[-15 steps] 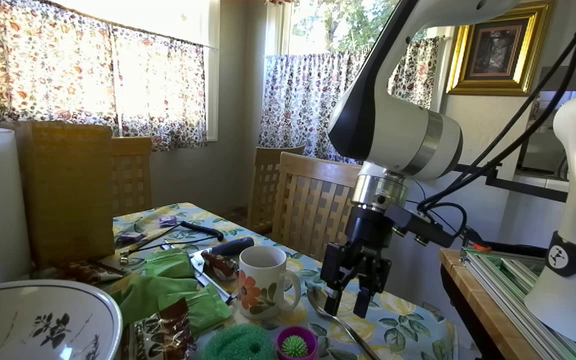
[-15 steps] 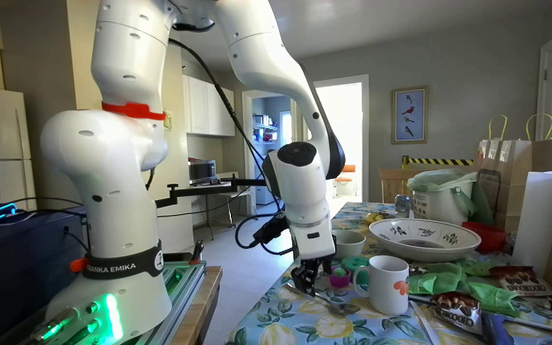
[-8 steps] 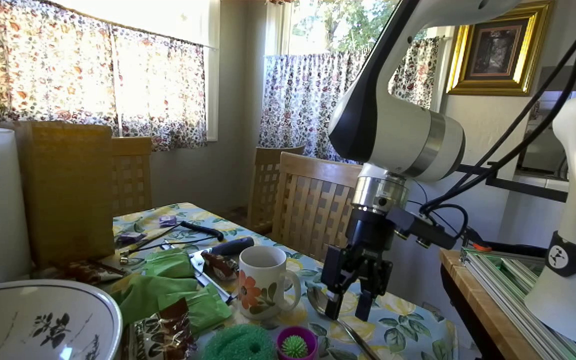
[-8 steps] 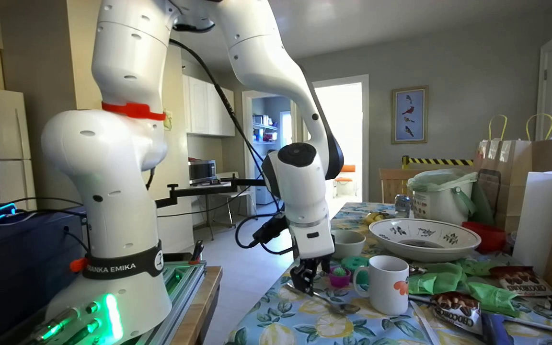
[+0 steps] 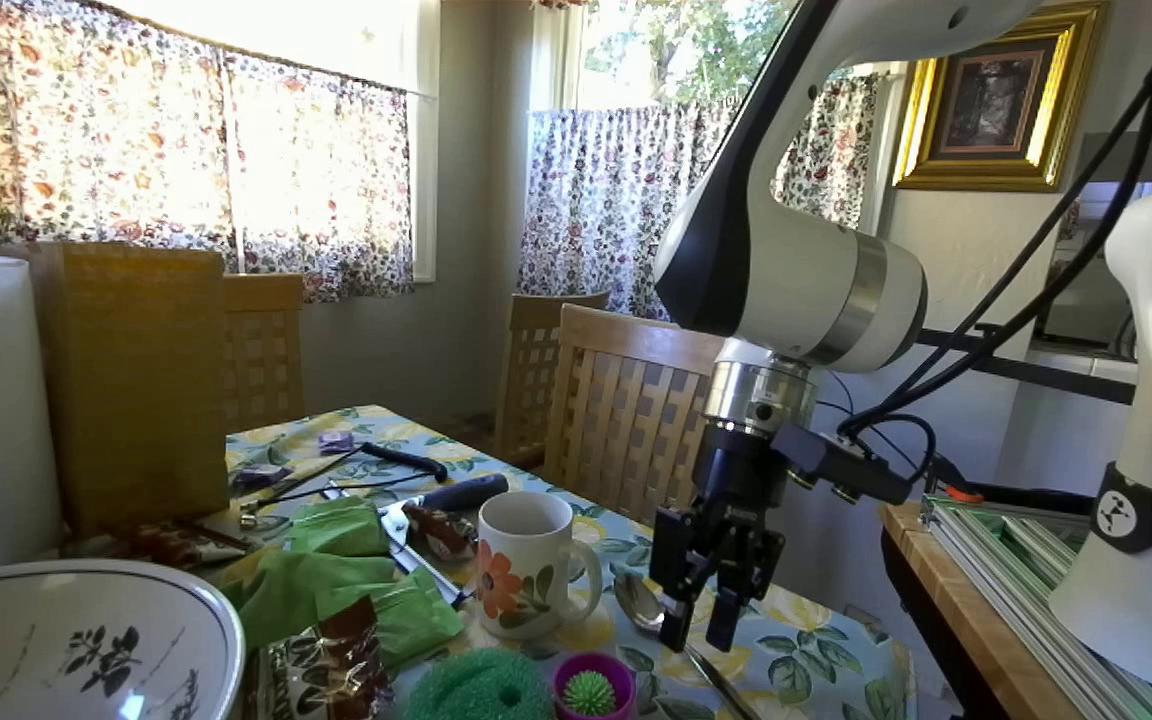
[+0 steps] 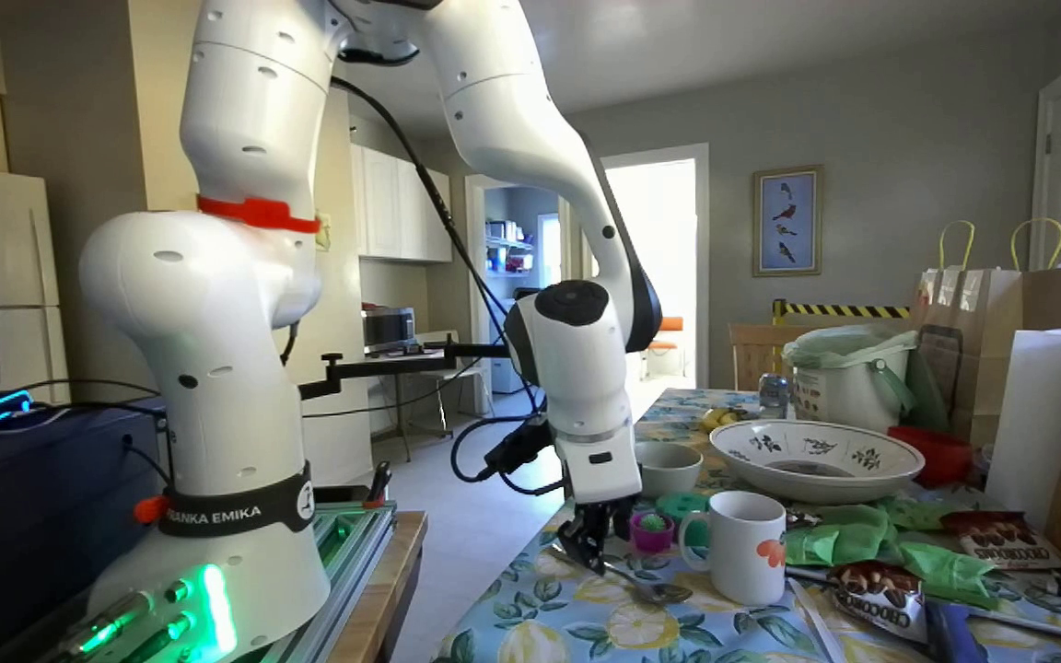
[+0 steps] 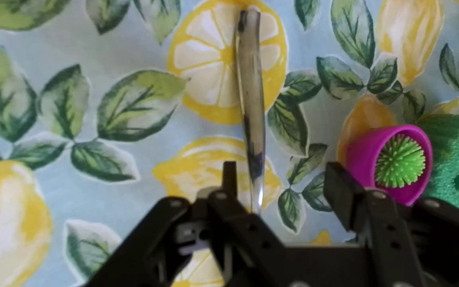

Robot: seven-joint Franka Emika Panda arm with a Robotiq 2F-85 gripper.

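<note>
Metal spoon (image 7: 255, 115) near robot-side edge of tabletop (image 6: 484, 617); looks light, stiff, slippery, not fragile. Best hold: mid-handle. Pincer (image 7: 282, 177) apart, spoon between, unclamped.

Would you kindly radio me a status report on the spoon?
Jaws open, nothing gripped. Spoon on tablecloth, right by them. Nearest possible obstacles: pink cup and mug.
</note>
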